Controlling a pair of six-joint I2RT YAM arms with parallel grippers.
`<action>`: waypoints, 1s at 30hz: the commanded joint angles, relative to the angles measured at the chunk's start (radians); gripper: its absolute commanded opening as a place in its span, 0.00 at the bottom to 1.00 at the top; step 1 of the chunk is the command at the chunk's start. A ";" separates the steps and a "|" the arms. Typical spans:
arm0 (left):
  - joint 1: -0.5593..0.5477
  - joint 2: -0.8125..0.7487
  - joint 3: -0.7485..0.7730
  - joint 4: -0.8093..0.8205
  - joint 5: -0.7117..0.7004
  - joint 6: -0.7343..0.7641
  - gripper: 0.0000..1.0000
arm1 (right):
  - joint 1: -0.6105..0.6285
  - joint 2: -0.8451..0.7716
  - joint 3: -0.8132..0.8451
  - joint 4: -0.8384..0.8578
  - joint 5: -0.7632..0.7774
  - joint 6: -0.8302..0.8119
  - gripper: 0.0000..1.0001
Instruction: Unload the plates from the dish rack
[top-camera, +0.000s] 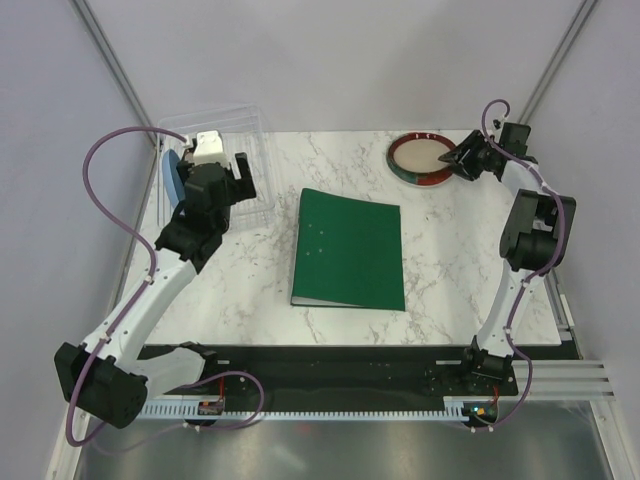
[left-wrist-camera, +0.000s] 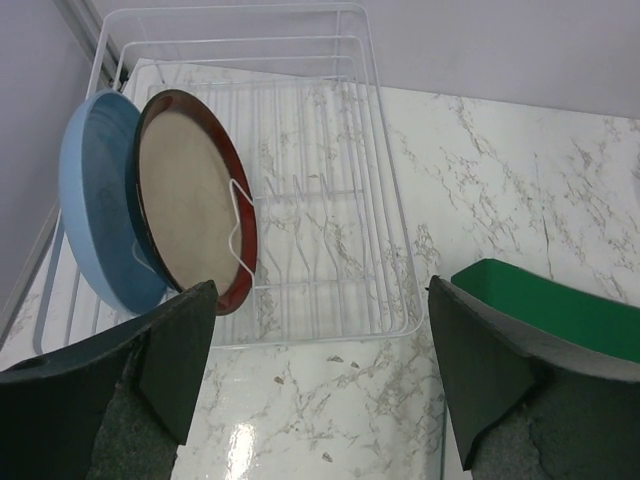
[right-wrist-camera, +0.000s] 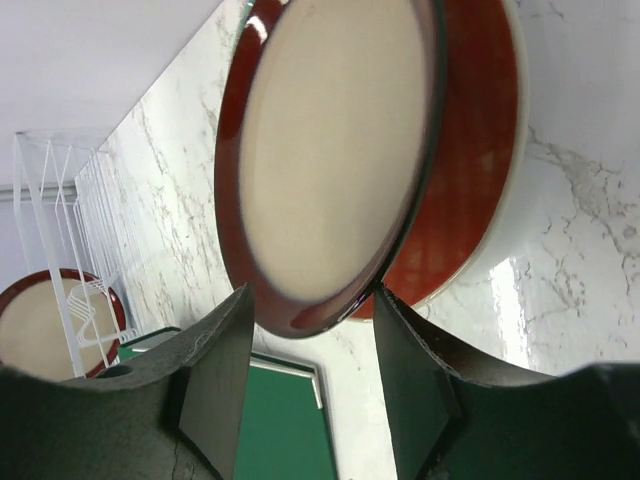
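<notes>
While dish rack (left-wrist-camera: 330, 190) holds two plates (left-wrist-camera: 190, 195), left jaws wide; right jaws parted

Table (top-camera: 450, 260): white marble-pattern top, grey veining. Three things sit directly on it. Dish rack (top-camera: 240, 112), clear, at the far-left corner, long side along the left edge. Green binder (top-camera: 350, 248), closed and flat, at centre. Red plate (top-camera: 415, 181), flat, far right, well apart from the binder.

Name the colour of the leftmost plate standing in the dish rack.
Light blue; the plate shows best in the left wrist view.
</notes>
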 joint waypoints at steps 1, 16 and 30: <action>0.002 -0.034 0.018 -0.003 -0.112 0.043 0.95 | 0.004 -0.136 -0.014 -0.029 -0.004 -0.063 0.58; 0.126 0.027 0.058 -0.023 -0.157 0.092 1.00 | 0.030 -0.236 -0.101 -0.047 -0.058 -0.102 0.57; 0.266 0.337 0.191 0.028 -0.132 0.078 0.94 | 0.133 -0.666 -0.316 -0.052 -0.016 -0.157 0.63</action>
